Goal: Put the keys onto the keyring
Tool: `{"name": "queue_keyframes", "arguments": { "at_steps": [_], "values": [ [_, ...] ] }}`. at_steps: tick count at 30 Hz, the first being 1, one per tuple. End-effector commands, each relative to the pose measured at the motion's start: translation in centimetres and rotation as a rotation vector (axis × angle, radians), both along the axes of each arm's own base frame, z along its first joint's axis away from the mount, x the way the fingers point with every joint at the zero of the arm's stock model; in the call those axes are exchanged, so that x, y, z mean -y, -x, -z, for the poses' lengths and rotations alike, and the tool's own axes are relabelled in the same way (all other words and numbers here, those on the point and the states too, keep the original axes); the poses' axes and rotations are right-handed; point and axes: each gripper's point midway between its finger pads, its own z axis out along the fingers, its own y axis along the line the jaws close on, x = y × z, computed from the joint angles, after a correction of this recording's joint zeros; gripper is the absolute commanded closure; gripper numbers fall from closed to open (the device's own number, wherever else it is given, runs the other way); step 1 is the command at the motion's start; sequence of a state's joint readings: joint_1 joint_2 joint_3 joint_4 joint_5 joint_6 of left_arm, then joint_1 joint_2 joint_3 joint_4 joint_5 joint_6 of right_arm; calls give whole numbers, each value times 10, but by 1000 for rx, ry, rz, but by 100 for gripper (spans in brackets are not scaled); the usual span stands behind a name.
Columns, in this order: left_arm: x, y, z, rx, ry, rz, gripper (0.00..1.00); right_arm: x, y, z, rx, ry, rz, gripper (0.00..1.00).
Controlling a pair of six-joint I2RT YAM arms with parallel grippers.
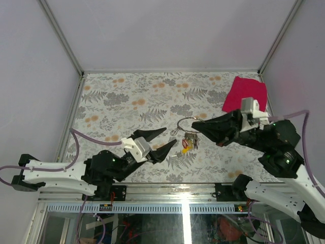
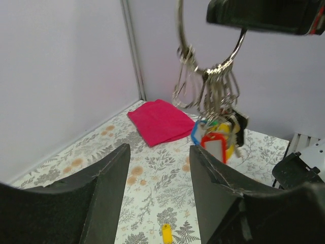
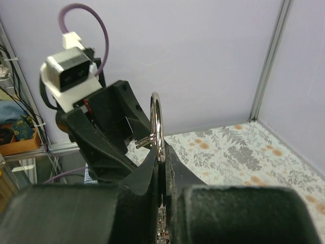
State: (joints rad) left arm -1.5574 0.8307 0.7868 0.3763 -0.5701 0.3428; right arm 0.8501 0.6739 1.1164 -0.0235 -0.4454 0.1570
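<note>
Right wrist: R claw (image 3: 161, 163) clamped on keyring (image 3: 156, 116) — keys (image 2: 216, 138) hidden; L claw (image 2: 158, 151) apart.

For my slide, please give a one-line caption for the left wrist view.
Right claw holds the keyring aloft, keys dangling, beyond the open left claw; red cloth on the table behind.

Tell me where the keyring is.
In the top view the keyring hangs just right of centre, gripped by the right gripper, keys dangling beneath, beside the open left gripper.
</note>
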Motion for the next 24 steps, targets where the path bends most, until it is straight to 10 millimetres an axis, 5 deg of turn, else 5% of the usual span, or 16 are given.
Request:
{"name": "queue_keyframes", "arguments": {
  "at_steps": [1, 6, 13, 24],
  "values": [
    [-27, -8, -19, -75, 149, -59, 48, -18, -18, -14, 4, -65, 6, 100],
    [-39, -11, -13, -97, 144, -75, 51, -34, -25, -12, -10, -74, -61, 100],
    [-46, -14, -8, -90, 118, -99, 55, -19, -41, -21, -76, -183, -164, 100],
    [-35, -17, -16, -13, 81, -129, 59, -17, -32, -28, -54, -180, -200, 100]
  ]
}}
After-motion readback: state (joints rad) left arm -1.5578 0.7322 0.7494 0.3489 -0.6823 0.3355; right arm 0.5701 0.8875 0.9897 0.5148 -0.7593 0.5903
